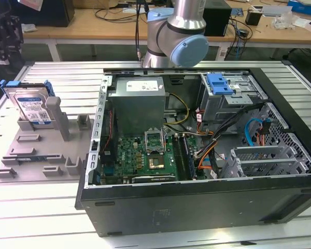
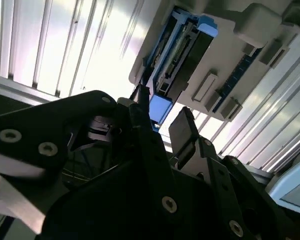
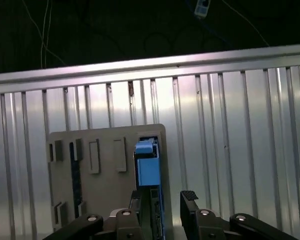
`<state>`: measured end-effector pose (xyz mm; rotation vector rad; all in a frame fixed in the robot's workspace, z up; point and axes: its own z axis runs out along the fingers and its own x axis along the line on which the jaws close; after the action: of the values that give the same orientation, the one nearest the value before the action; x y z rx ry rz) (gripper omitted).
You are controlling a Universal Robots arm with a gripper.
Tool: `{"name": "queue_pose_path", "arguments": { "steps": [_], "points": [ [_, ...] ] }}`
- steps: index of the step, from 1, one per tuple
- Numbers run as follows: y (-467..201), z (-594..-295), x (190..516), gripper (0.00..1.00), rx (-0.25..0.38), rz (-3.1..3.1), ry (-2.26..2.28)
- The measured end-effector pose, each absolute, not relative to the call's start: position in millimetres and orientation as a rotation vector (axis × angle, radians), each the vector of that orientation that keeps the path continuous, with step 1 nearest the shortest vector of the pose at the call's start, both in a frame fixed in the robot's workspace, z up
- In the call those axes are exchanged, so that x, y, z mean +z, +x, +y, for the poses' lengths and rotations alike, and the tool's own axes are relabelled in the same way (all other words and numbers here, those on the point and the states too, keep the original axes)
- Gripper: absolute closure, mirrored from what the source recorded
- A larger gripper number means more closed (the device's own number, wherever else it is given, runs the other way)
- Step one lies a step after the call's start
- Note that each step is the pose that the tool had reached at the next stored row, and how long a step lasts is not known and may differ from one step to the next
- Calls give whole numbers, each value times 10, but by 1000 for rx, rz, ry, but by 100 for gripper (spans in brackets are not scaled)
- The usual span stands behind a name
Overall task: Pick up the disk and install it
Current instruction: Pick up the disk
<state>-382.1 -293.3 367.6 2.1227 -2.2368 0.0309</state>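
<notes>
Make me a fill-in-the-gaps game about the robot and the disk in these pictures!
1. The disk stands upright in a holder coloured ___.
2. The plastic frame around the disk is coloured ___.
3. The disk is to the exterior view's ___ of the open computer case.
4. The gripper is ___ and holds nothing.

Missing words: gray; blue; left; open.
</notes>
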Motion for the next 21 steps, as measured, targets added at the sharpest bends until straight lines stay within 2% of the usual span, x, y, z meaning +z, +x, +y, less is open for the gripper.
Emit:
{"name": "queue_pose_path", "arguments": {
  "steps": [21],
  "points": [
    [-3957, -2978, 3650, 56, 45, -2084, 2269]
  ]
}}
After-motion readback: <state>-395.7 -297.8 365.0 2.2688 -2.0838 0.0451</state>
